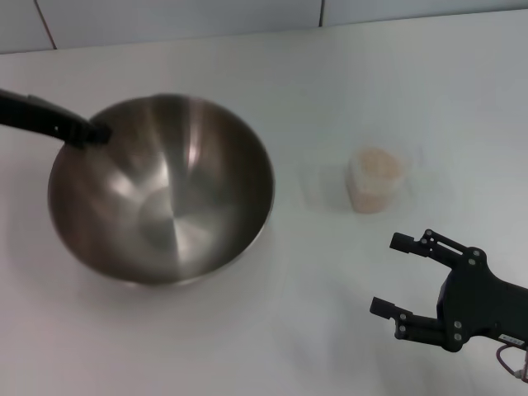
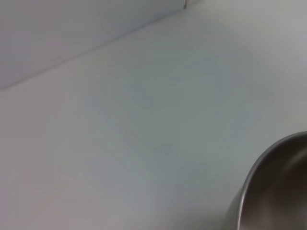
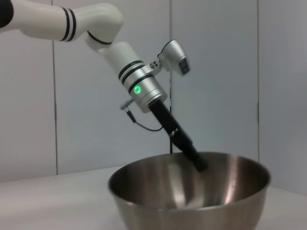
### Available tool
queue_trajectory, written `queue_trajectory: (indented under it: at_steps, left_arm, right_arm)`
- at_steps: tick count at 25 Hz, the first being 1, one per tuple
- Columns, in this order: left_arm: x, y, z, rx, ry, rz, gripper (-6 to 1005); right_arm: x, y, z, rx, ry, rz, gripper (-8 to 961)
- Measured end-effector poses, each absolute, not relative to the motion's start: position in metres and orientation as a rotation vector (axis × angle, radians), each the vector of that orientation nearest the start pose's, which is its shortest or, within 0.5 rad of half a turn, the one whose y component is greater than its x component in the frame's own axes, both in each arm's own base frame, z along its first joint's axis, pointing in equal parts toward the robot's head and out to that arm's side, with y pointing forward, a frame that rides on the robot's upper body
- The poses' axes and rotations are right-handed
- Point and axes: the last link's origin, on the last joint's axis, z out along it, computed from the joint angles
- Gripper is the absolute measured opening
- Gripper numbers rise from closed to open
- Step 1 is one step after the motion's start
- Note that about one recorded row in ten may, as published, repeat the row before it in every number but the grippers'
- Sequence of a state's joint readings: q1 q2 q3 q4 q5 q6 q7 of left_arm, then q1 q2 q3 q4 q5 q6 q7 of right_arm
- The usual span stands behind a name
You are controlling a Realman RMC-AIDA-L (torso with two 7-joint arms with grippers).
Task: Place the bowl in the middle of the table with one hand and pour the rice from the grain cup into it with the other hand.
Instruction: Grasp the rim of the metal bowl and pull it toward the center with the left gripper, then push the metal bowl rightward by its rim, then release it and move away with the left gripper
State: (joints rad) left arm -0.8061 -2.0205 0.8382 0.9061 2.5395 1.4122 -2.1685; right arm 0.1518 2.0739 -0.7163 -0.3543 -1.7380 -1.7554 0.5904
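Observation:
The steel bowl is left of the table's middle in the head view, tilted. My left gripper reaches in from the left and is shut on the bowl's far left rim. In the right wrist view the left gripper meets the rim of the bowl. The bowl's edge also shows in the left wrist view. The clear grain cup stands to the right of the bowl, filled with pale rice. My right gripper is open and empty, nearer than the cup and apart from it.
A grey tiled wall runs along the table's far edge. Bare white tabletop lies between the bowl and the cup and in front of both.

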Motion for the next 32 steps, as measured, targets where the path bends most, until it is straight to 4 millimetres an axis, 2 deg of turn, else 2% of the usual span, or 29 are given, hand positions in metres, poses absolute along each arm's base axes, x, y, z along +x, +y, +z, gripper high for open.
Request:
queue_trajectory:
  at_steps: [2,3,4,6,11,18,24,32]
  left_arm:
    - [-0.213,0.418,0.040,-2.571,-0.975,0.087,29]
    - [-0.209,0.421,0.041,-2.572,-0.973,0.076,27]
    - [-0.198,0.431,0.042,-2.582,-0.974,0.032,27]
    - [-0.192,0.435,0.042,-2.588,-0.968,0.005,28]
    - [-0.178,0.449,0.026,-2.577,-0.920,-0.014,27]
    - [-0.184,0.459,0.006,-2.524,-0.888,0.087,36]
    - [-0.193,0.456,0.005,-2.514,-0.906,0.094,55]
    - [-0.190,0.452,0.007,-2.511,-0.835,0.084,80]
  right_arm:
    - [0.329,0.185,-0.023,-2.463,0.270,0.941,837]
    - [0.329,0.185,-0.023,-2.463,0.270,0.942,837]
    - [0.328,0.184,-0.023,-2.464,0.269,0.943,836]
    - [0.328,0.184,-0.023,-2.465,0.269,0.945,836]
    - [0.327,0.184,-0.024,-2.470,0.267,0.950,835]
    - [0.325,0.184,-0.025,-2.478,0.275,0.966,835]
    - [0.324,0.183,-0.025,-2.476,0.275,0.979,836]
    - [0.323,0.183,-0.025,-2.475,0.275,0.985,836]
